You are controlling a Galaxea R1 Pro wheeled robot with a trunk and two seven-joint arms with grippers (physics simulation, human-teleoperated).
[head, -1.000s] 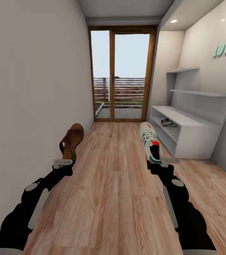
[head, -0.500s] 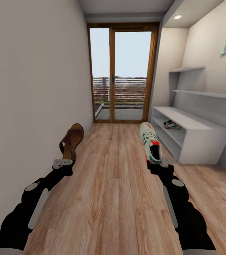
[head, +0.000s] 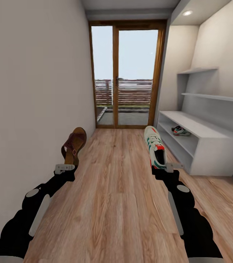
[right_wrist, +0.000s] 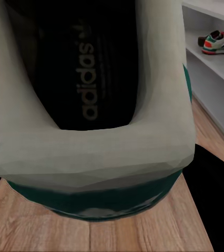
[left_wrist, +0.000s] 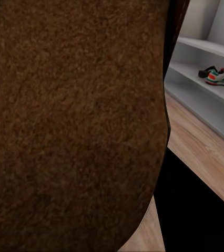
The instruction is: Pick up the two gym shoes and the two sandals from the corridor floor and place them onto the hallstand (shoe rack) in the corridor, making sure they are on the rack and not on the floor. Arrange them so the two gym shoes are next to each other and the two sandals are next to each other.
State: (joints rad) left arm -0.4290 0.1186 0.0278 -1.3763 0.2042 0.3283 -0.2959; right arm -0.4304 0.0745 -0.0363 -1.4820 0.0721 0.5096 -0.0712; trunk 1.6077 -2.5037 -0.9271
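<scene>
1. The left gripper (head: 66, 168), at lower left of the head view, is clamped on a brown sandal (head: 73, 145) that rises just above it, toe pointing up the frame.
2. The right gripper (head: 166, 168), at lower right of centre, is clamped on a gym shoe (head: 155, 147), heel at the gripper and toe pointing away.
3. Both are held over the corridor floor (head: 120, 197).
4. A second gym shoe (head: 181, 131) lies on a shelf of the hallstand (head: 204, 126) at the right edge, well apart from both grippers.
5. The sandal's sole (left_wrist: 75, 121) probably blocks the left wrist view.
</scene>
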